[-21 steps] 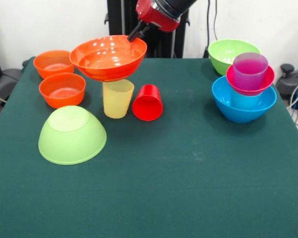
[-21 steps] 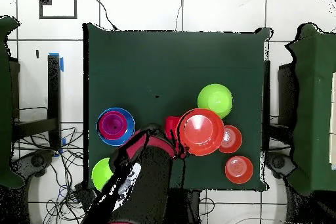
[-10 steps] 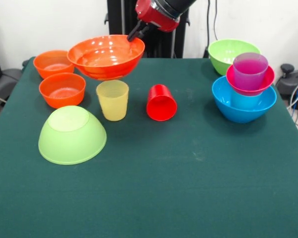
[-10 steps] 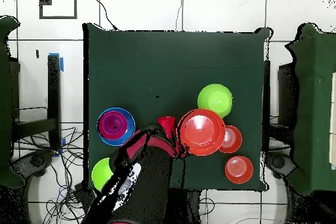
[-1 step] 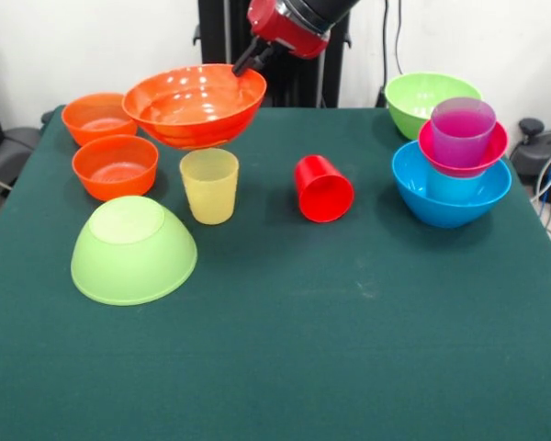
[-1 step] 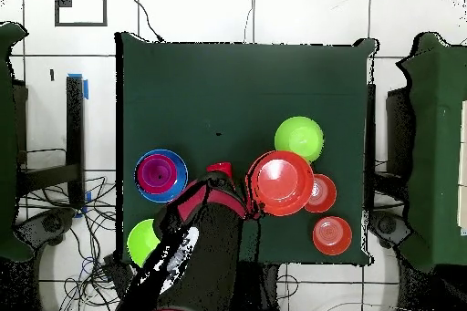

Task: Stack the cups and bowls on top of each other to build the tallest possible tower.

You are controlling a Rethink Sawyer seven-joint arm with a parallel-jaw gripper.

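Observation:
My gripper point(image 5: 247, 63) is shut on the far right rim of the wide orange bowl point(image 5: 193, 103), holding it tilted in the air above the yellow cup point(image 5: 209, 186), which stands upright. The red cup point(image 5: 323, 188) lies on its side mid-table, mouth towards the camera. At the right, a blue bowl point(image 5: 450, 191) holds a light blue cup, a magenta bowl point(image 5: 462, 152) and a purple cup point(image 5: 461, 130) stacked in it. From overhead, the orange bowl point(image 6: 281, 182) hides the yellow cup, and the arm reaches the gripper point(image 6: 248, 207) at its rim.
Two small orange bowls point(image 5: 99, 117) point(image 5: 116, 165) sit at the left. A lime green bowl point(image 5: 133, 248) lies upside down in front of them. Another lime green bowl point(image 5: 430, 99) stands upright at the far right corner.
The red cup has rolled to the right, away from the yellow cup. The orange bowl has shifted slightly left.

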